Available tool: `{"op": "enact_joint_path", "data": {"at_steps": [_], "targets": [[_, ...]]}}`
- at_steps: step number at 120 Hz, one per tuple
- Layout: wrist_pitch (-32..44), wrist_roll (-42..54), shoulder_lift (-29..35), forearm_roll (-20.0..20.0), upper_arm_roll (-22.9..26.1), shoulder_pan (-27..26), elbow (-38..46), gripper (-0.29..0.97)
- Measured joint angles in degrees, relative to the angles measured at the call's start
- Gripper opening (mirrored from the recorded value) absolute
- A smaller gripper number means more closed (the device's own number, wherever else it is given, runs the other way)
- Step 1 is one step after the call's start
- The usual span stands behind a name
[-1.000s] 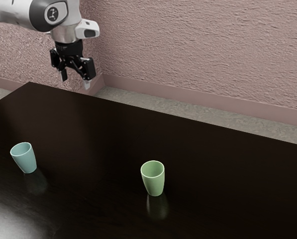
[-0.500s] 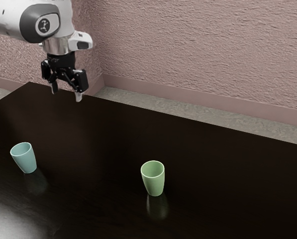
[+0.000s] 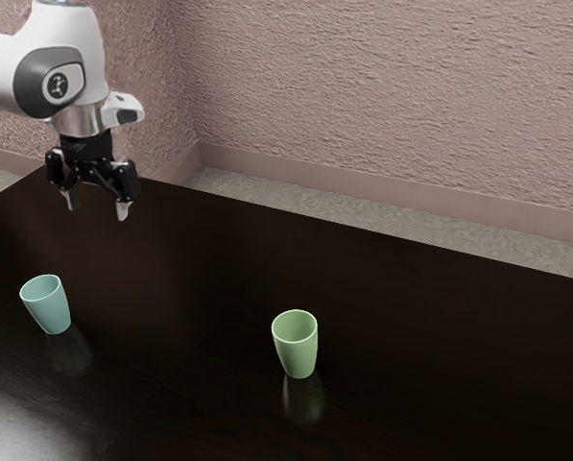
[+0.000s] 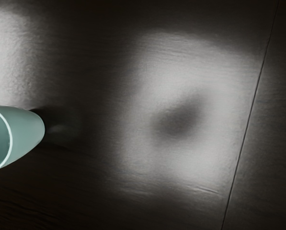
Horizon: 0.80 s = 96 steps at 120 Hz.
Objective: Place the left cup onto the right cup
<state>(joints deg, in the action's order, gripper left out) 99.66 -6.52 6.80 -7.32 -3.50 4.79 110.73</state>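
- Pincer (image 3: 96,207), black and two-fingered, fingers spread apart and clamped on nothing; hangs over the far part of the dark glossy bench (image 3: 430,327), toward the exterior view's left.
- Pale blue tapered cup (image 3: 46,303), the left one to be moved: upright on the bench, below the pincer and nearer the camera. In the wrist view, same pale blue cup (image 4: 11,138) lying off to one side of the hand, so probably not yet lined up under it.
- Light green tapered cup (image 3: 295,343), the target: upright, well apart from the blue one, toward the exterior view's right.
- Risk now: coming down before centring would likely drop a finger onto the blue rim and tip so light a cup; cause, the sideways offset.
- Risk later: an off-centre or tilted grip might make the blue cup catch the green rim and knock it over instead of seating.
- Against a second ago: pincer further toward the exterior view's left and lower, fingers equally wide; both cups unmoved.
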Motion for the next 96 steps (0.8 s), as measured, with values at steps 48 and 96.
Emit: {"op": "enact_joint_path", "data": {"at_steps": [48, 96], "targets": [[6.9, 1.1, 2.2, -1.1, -5.0, 0.1, 7.3, 0.68], [11.0, 1.7, 5.8, -1.5, -6.9, 0.2, 13.2, 0.68]]}}
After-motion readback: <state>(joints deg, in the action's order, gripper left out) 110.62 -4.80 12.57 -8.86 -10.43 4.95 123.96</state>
